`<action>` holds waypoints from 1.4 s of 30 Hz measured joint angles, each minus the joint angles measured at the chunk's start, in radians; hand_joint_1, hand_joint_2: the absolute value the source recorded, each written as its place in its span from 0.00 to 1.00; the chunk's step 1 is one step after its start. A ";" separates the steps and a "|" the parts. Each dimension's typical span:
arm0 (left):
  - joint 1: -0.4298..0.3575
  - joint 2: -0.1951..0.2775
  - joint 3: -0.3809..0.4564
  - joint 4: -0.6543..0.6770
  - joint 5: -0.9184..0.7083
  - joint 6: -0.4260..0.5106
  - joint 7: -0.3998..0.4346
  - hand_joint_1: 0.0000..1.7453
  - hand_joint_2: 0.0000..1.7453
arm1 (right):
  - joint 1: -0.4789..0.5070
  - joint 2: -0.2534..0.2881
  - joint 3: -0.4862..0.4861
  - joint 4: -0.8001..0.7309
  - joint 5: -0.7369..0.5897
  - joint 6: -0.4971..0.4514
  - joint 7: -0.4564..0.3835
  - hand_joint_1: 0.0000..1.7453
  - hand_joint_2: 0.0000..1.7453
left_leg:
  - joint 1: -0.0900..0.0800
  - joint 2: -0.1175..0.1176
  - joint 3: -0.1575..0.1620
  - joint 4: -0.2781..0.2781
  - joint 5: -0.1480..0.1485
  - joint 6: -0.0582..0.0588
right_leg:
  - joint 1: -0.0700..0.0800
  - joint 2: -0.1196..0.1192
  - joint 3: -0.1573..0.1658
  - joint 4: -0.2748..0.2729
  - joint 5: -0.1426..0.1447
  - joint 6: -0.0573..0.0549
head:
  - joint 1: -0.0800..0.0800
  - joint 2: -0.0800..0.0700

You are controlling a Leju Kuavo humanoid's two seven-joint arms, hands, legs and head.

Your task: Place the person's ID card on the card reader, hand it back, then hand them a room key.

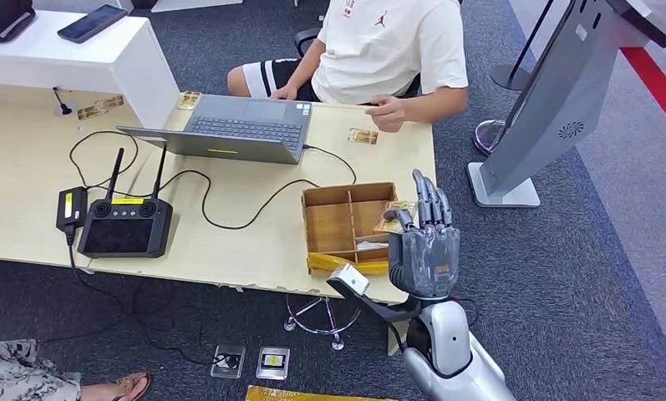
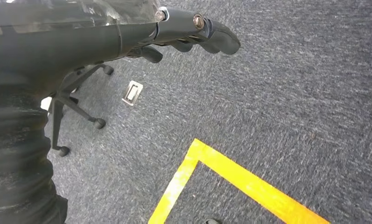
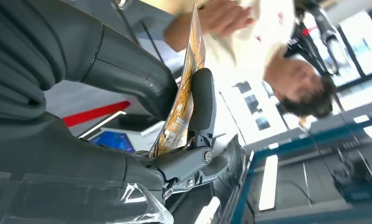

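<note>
Gold-patterned glossy room key card (image 3: 184,100): pinched between thumb and a dark finger of the right hand (image 1: 425,242), raised upright.
Light wooden divided tray (image 1: 329,224): just beside that hand, on the table; holds only something white in a near compartment.
Person's hand (image 1: 388,111): beyond, raised over the table edge.
Risk: thin edge pinch; the card may slip during handover.
Left hand (image 2: 193,35): hanging over carpet, fingers loosely extended, holding nothing.

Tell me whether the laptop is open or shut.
Open: the laptop shows its keyboard, with the lid tipped far back toward the robot.
</note>
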 joint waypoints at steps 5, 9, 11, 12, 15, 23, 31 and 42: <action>-0.017 -0.021 0.000 0.000 -0.022 0.000 0.003 0.00 1.00 | -0.009 0.002 -0.003 -0.140 -0.009 0.022 -0.053 1.00 1.00 | 0.000 0.000 0.000 0.000 0.000 0.000 | 0.000 0.000 0.001 0.000 0.000 0.000 | 0.000 0.000; -0.023 -0.028 0.000 -0.004 -0.058 0.000 0.009 0.00 1.00 | -0.080 0.018 0.022 -0.167 -0.059 0.107 -0.058 1.00 1.00 | 0.000 0.003 0.000 0.000 0.000 0.000 | 0.000 0.002 0.001 0.000 0.001 0.000 | 0.000 0.000; -0.024 -0.030 0.000 -0.010 -0.076 0.000 0.016 0.00 1.00 | -0.134 0.039 0.042 -0.146 -0.077 0.160 -0.060 1.00 1.00 | 0.000 0.003 0.000 0.000 0.000 0.000 | 0.000 0.002 0.000 0.000 0.002 0.000 | 0.000 0.000; -0.024 -0.030 0.001 -0.013 -0.086 0.000 0.020 0.00 1.00 | -0.168 0.053 0.052 -0.123 -0.081 0.182 -0.061 1.00 1.00 | 0.000 0.003 0.000 0.000 0.000 0.000 | 0.000 0.002 0.000 0.000 0.002 0.000 | 0.000 0.000; -0.028 -0.033 0.005 -0.018 -0.108 0.000 0.029 0.00 1.00 | -0.273 0.110 0.077 0.002 -0.062 0.213 -0.056 1.00 1.00 | 0.001 0.002 -0.001 0.000 0.001 -0.001 | 0.001 0.001 0.000 0.001 0.002 0.000 | 0.000 0.000; -0.030 -0.039 0.041 -0.019 -0.160 0.000 0.031 0.00 1.00 | -0.537 0.266 0.129 0.495 -0.003 0.227 0.052 1.00 1.00 | 0.001 -0.004 -0.005 0.000 0.003 -0.002 | 0.001 -0.004 -0.004 0.002 0.003 -0.002 | 0.000 0.000; -0.024 -0.038 0.089 -0.020 -0.190 0.000 0.079 0.00 1.00 | -0.624 0.268 0.137 0.717 0.000 0.257 0.135 1.00 1.00 | 0.001 -0.003 -0.006 0.000 0.003 -0.002 | 0.001 -0.003 -0.006 0.001 0.003 -0.002 | 0.000 0.000; -0.023 -0.039 0.146 -0.020 -0.219 0.000 0.082 0.00 1.00 | -0.646 0.249 0.142 0.819 0.056 0.272 0.193 0.00 1.00 | 0.001 -0.001 -0.006 0.000 0.003 -0.002 | 0.001 -0.001 -0.006 0.001 0.003 -0.002 | 0.000 0.000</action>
